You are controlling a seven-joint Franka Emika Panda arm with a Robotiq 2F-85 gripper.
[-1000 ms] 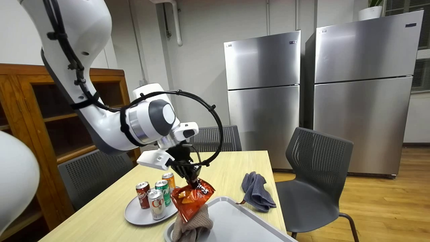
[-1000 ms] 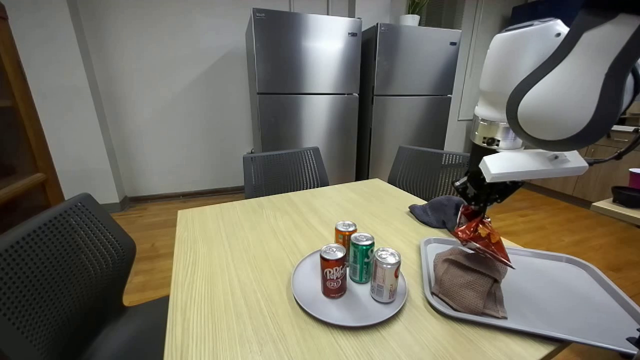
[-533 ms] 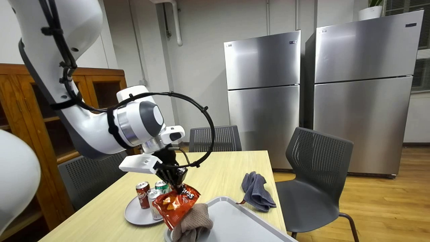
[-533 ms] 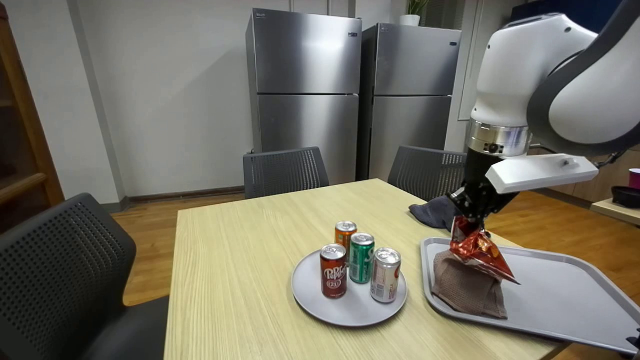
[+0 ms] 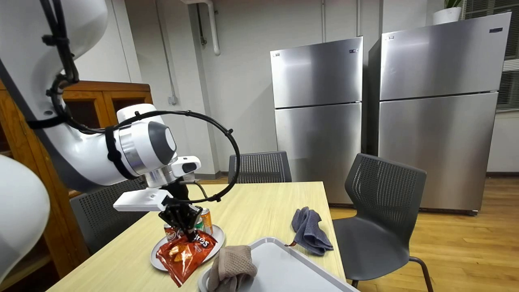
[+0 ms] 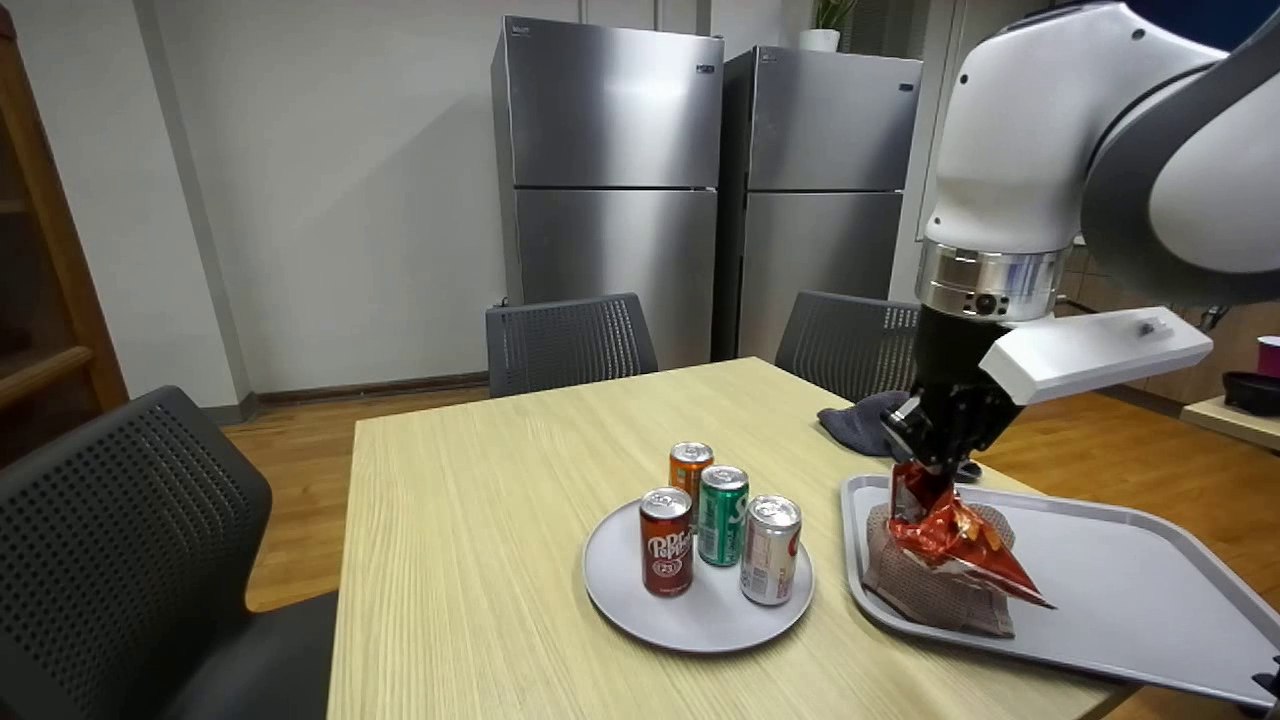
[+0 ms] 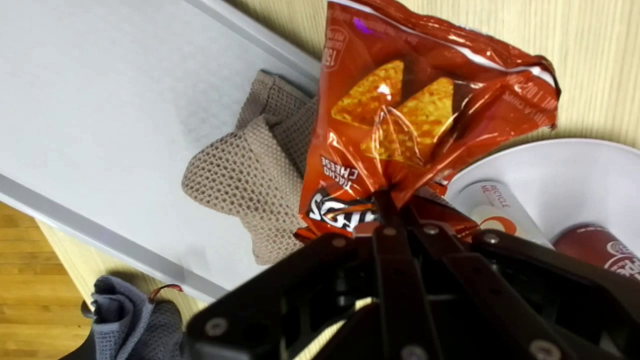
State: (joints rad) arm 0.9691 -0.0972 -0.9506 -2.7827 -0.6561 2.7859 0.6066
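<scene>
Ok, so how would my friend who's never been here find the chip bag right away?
Look for the big pale wooden table, then the black gripper over it. Pinched in its fingertips is the chip bag, shiny orange-red with yellow chips pictured on it. Unlike the cans and cloths nearby, it's crinkly and the only thing held.

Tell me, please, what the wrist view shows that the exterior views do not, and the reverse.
Only the wrist view shows NACHO CHEESE legibly on the bag.

Only the exterior views show the fridges, the cabinet, the orange can and the green can.

All share the gripper shut on the bag, the brown towel, blue-gray towel, tray, plate and Dr Pepper can.
</scene>
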